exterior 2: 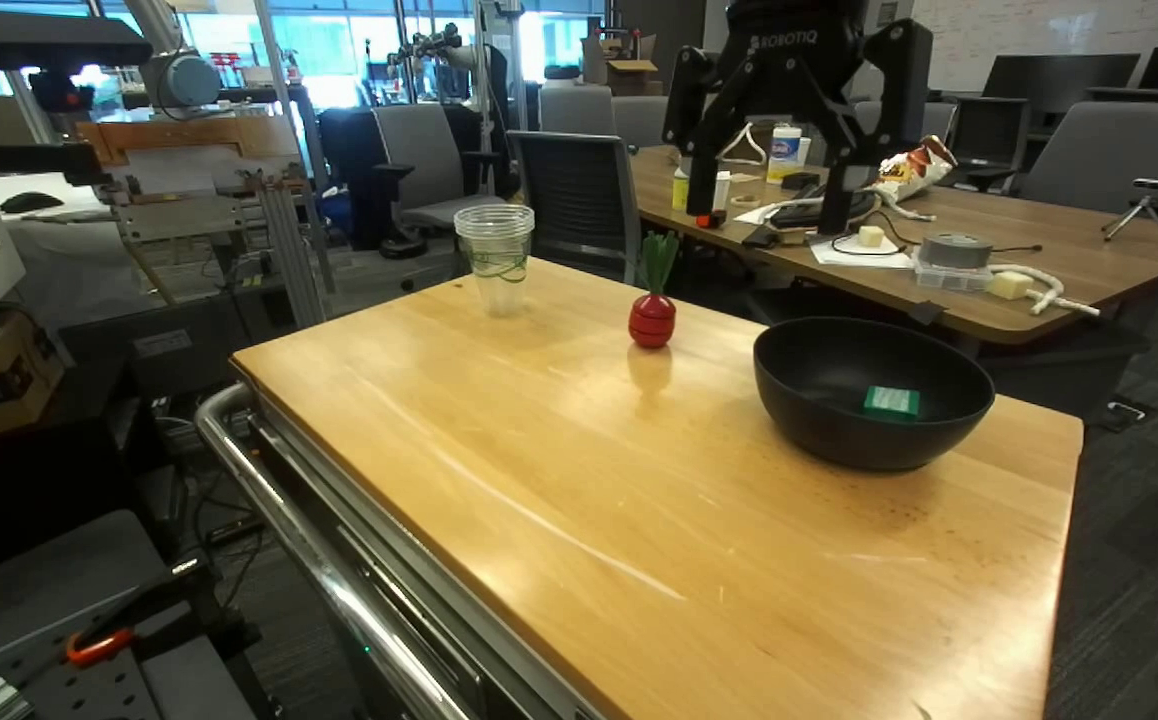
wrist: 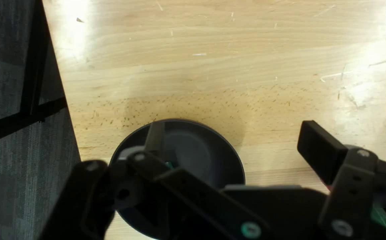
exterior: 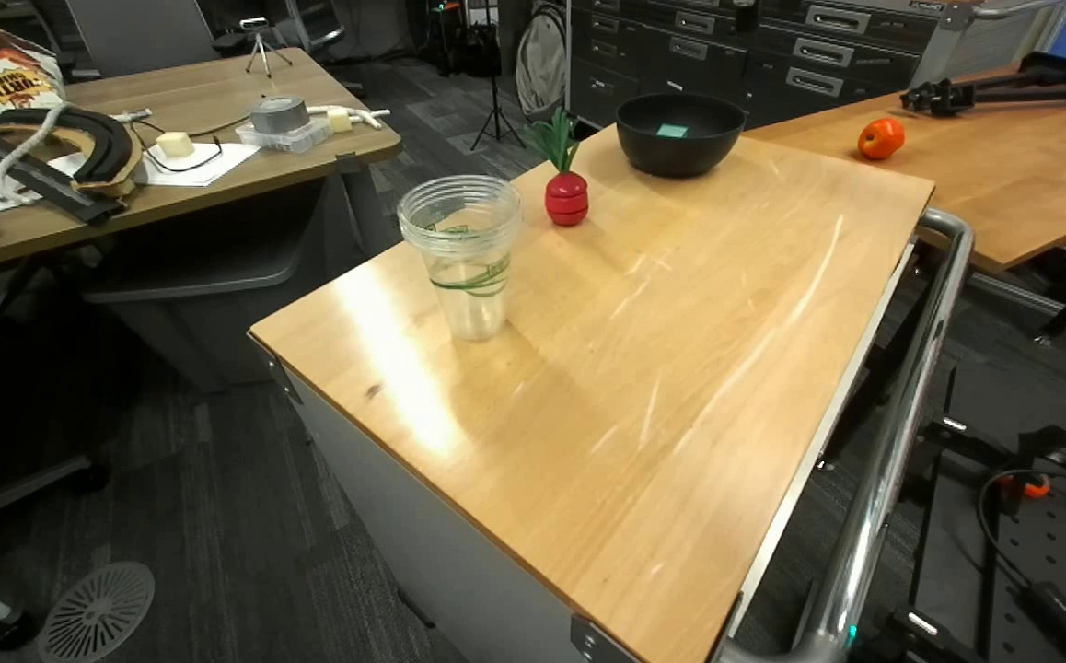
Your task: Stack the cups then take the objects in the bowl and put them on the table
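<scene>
Our gripper [wrist: 230,135] looms nearest in the wrist view, jaws spread wide around nothing, up above the table [exterior 2: 579,470]! We've got the clear cups [exterior: 469,247] nested upright, the green-stemmed red piece [exterior: 567,199] standing between them and the black bowl [exterior 2: 829,432], and the teal-green piece [exterior 2: 891,402] inside that bowl.
</scene>
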